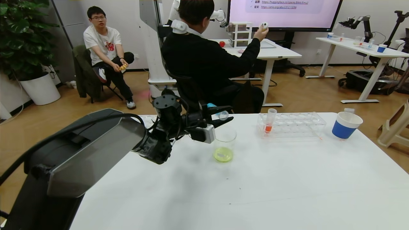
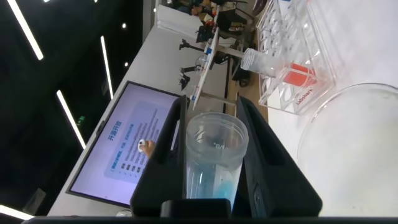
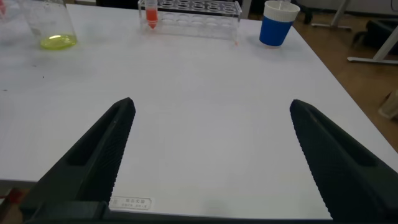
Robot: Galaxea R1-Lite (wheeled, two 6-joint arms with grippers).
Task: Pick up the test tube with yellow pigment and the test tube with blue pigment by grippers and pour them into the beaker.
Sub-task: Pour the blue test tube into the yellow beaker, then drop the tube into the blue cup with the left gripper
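Yellow liquid pools in the beaker [image 1: 224,143]; one orange-tinted tube [image 1: 270,120] stands in the clear rack [image 1: 292,124] at its 2 o'clock, a blue cup [image 1: 345,125] beyond. The left gripper [image 1: 220,118] pinches the blue tube [image 2: 213,163] tilted above the beaker's rim. The right gripper [image 3: 208,155] hovers spread over bare table [image 1: 255,185].

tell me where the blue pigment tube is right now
The test tube with blue pigment is clamped in the left gripper, tipped sideways just above the beaker, left of the tube rack.
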